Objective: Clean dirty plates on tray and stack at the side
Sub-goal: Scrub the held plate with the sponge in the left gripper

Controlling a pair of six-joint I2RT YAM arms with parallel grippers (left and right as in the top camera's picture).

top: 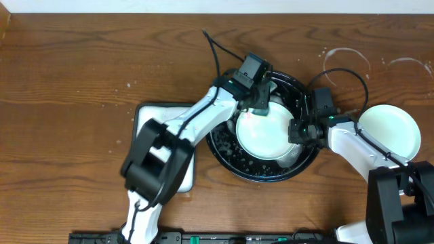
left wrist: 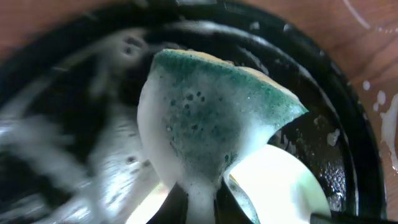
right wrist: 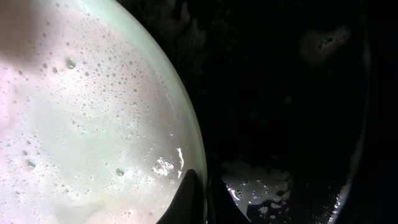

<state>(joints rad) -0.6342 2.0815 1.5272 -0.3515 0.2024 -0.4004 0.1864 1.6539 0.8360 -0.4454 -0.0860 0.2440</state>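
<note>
**Plate in wash, held at its right rim**

Item: pale plate (top: 266, 139), soapy, lying flat in the black tray (top: 227, 152).
- Left gripper (top: 255, 107): closed on a green sponge (left wrist: 217, 118) at the plate's far rim. The rest of the plate's face lies toward the robot from there.
- Right gripper (top: 297, 131): pinching the right rim (likely steadying the plate).

A second plate (top: 388, 131) sits on the tabletop (top: 68, 81), to the right.

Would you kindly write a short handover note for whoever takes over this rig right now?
Left gripper: shut on the soapy green sponge, over the foamy plate.
Right gripper: clamped on the foamy plate's right rim.
Black tray: wet and sudsy, holding that one plate.
Done: a pale side plate sits on the table to the right.
Left: finish scrubbing, then stack it on the side plate. No third plate is in view.
</note>
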